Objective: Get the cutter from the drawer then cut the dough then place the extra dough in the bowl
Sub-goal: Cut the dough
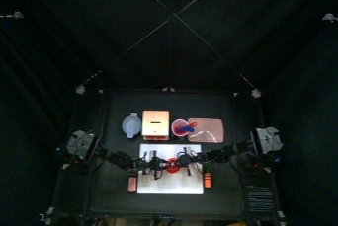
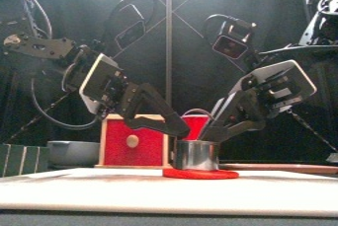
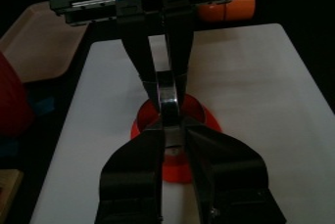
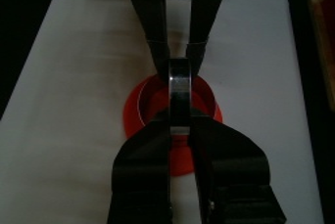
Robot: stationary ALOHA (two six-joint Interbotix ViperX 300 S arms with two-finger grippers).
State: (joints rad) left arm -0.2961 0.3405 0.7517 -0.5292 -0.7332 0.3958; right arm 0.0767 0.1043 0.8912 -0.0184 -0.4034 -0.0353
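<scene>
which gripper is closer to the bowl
Left. The left gripper, on the cutter, is on the side toward the bowl; the right gripper holds the cutter's far side.

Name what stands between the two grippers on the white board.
The round metal cutter, standing on the red dough; left gripper and right gripper both grip it. Front view shows it.
</scene>
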